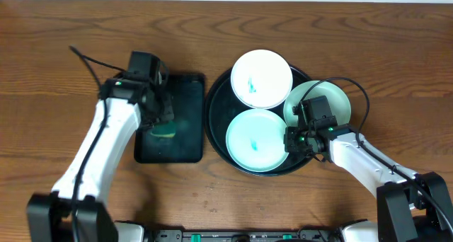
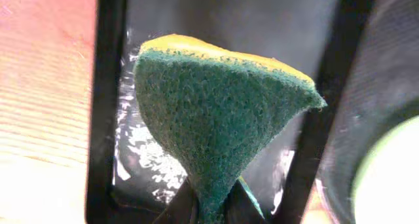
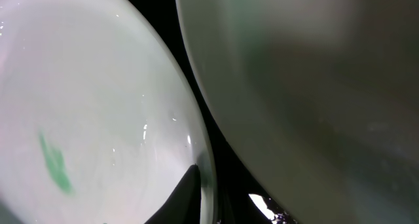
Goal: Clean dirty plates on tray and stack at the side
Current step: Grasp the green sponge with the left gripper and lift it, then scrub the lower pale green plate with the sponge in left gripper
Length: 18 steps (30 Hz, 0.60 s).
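Note:
Three white plates lie in the round black tray. The back plate and the front plate have green smears. The right plate leans on the tray's rim. My right gripper is shut on the front plate's right rim; the right wrist view shows one finger on that plate, with the right plate beside it. My left gripper is shut on a green and yellow sponge over the rectangular tray.
The small rectangular black tray lies left of the round tray, almost touching it, and looks wet in the left wrist view. Brown wood tabletop surrounds both trays.

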{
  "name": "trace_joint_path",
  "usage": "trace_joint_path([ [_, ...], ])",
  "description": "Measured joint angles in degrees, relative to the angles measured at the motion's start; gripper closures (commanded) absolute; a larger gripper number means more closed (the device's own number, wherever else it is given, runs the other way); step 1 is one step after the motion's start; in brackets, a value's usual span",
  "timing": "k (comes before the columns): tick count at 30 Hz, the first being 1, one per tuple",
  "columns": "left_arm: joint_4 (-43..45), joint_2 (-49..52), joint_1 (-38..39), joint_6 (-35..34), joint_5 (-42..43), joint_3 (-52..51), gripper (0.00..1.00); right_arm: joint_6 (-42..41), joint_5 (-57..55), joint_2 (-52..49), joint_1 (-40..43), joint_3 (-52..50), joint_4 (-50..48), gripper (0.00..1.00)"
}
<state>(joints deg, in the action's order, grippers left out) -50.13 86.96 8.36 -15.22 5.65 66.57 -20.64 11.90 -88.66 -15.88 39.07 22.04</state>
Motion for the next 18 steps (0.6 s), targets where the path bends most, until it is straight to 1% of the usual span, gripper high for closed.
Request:
trace_joint_path([
  [2,0.0,-0.6,0.5,0.0,0.0,0.1,0.92,0.0,0.0,0.0,0.0,0.0,-0.1,0.89],
  [8,0.0,3.0,2.2,0.0,-0.5,0.1,0.92,-0.7,0.1,0.0,0.0,0.0,-0.1,0.88],
  [12,0.1,3.8,3.8,0.0,-0.4,0.1,0.93,-0.9,0.1,0.0,0.0,0.0,-0.2,0.88],
  [18,3.4,3.7,9.8,-1.5,6.3,0.1,0.93,-0.9,0.2,0.0,0.0,0.0,-0.2,0.88],
])
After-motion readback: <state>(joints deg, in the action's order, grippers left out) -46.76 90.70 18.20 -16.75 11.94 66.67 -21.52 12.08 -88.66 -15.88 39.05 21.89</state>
